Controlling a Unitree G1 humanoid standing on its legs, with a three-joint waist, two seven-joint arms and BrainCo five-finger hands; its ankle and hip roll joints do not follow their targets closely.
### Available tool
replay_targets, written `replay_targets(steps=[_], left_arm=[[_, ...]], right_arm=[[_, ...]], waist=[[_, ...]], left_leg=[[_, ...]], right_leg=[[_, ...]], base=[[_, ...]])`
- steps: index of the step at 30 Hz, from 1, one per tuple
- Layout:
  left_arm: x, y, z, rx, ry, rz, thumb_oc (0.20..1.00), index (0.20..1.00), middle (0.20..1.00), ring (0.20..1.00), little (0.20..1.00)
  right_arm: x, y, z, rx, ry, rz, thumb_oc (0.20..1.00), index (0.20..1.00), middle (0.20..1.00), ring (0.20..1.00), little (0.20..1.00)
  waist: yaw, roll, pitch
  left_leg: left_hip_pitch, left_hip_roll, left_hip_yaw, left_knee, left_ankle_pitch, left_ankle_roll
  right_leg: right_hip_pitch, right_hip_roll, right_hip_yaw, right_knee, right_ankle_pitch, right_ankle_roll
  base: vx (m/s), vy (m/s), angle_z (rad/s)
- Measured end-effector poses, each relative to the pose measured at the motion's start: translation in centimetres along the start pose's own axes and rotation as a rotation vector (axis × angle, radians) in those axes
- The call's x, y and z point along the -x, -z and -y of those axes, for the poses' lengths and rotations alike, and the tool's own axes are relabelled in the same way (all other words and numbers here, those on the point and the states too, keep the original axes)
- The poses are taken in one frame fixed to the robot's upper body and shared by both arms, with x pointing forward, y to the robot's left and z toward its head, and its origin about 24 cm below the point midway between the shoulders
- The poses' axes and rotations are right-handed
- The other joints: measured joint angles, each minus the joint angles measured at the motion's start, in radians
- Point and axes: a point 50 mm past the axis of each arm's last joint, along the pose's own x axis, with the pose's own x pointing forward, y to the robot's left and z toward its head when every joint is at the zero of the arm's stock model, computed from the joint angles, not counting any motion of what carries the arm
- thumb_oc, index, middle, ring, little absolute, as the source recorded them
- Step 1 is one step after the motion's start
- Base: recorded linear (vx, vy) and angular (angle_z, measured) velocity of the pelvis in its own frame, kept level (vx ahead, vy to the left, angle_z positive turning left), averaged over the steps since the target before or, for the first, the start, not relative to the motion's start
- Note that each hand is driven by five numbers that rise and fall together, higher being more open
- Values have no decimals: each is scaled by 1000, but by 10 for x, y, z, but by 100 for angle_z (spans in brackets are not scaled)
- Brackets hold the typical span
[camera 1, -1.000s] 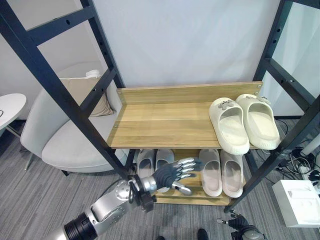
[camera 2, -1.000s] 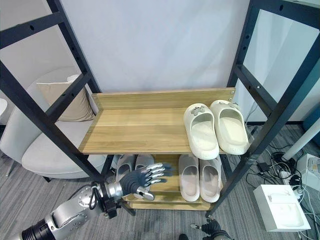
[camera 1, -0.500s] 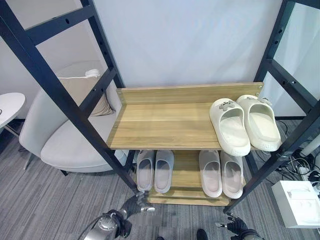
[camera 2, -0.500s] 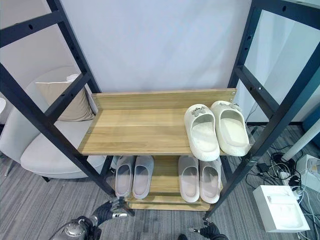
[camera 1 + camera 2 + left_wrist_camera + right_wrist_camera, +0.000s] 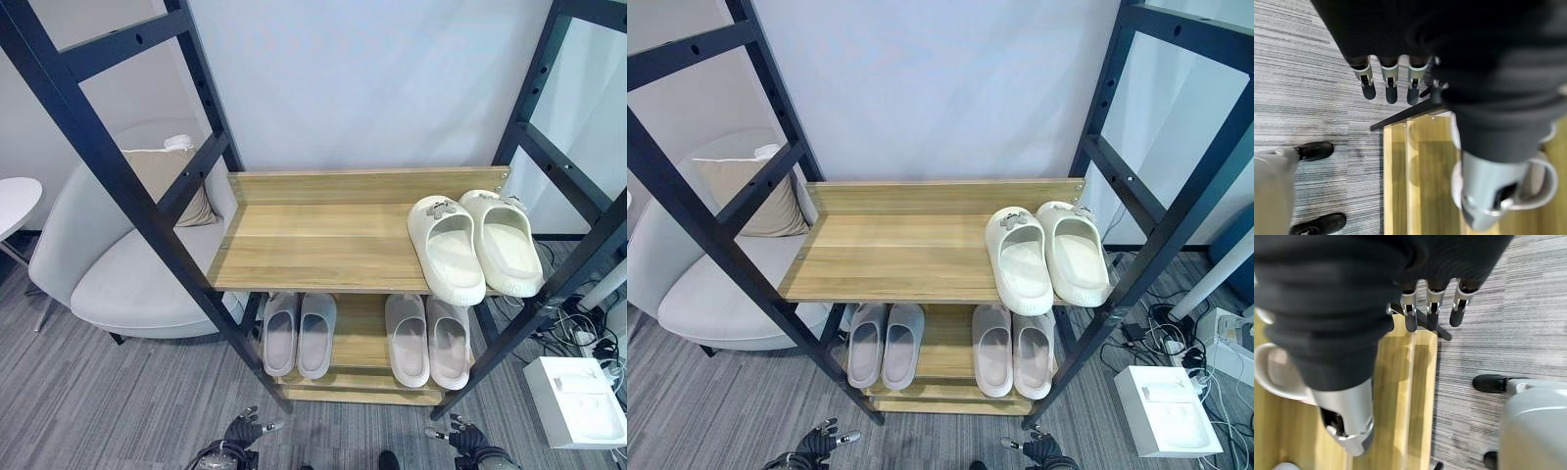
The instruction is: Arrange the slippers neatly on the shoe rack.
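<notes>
step: all three slipper pairs sit on the shoe rack point(image 5: 323, 250), so only check that toes align | cream slippers point(image 5: 475, 245) on its top shelf, right end, overhanging the front edge; two grey pairs point(image 5: 299, 334) point(image 5: 427, 339) below | left hand point(image 5: 242, 431) and right hand point(image 5: 458, 435) low before the rack, fingers straight, empty | room: top shelf left part free; black frame posts point(image 5: 118, 176) flank the rack

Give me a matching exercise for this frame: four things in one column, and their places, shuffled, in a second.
Things:
1. cream slippers
2. grey slippers
3. armchair
4. white box

Places:
A. lower shelf, its left side
B. on the floor, to the right of the shoe rack
C. top shelf, its right end
D. to the left of the shoe rack

Pairs: 1-C, 2-A, 3-D, 4-B
</notes>
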Motion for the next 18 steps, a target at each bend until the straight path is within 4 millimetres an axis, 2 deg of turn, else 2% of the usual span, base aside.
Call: replay_targets(steps=[4,8,13,18], left_arm=[[0,-6,2,0,1,35,1000,1000,1000,1000,1000],[-1,-19,5,0,14,91,1000,1000,1000,1000,1000],[0,-15,4,-4,5,82,1000,1000,1000,1000,1000],[0,-9,3,-8,-2,60,1000,1000,1000,1000,1000]], right_arm=[[4,12,6,-68,23,-22,1000,1000,1000,1000,1000],[3,7,5,-73,18,0,1000,1000,1000,1000,1000],[2,-10,1,-79,-2,80,1000,1000,1000,1000,1000],[2,-10,1,-78,-1,82,1000,1000,1000,1000,1000]], waist=[[-1,-3,-1],[-7,-11,-1],[-5,-9,-2],[-2,-6,-4]], left_leg=[[5,0,6,-1,-4,3],[6,3,11,-1,-3,5],[7,6,10,-1,-5,3],[7,7,10,-1,-4,3]], right_leg=[[5,1,10,0,-2,-2],[5,4,19,0,1,-1],[5,7,19,0,0,-3],[5,8,19,0,-1,-4]], base=[[-14,12,-10],[-2,3,-4],[0,0,0],[0,0,0]])
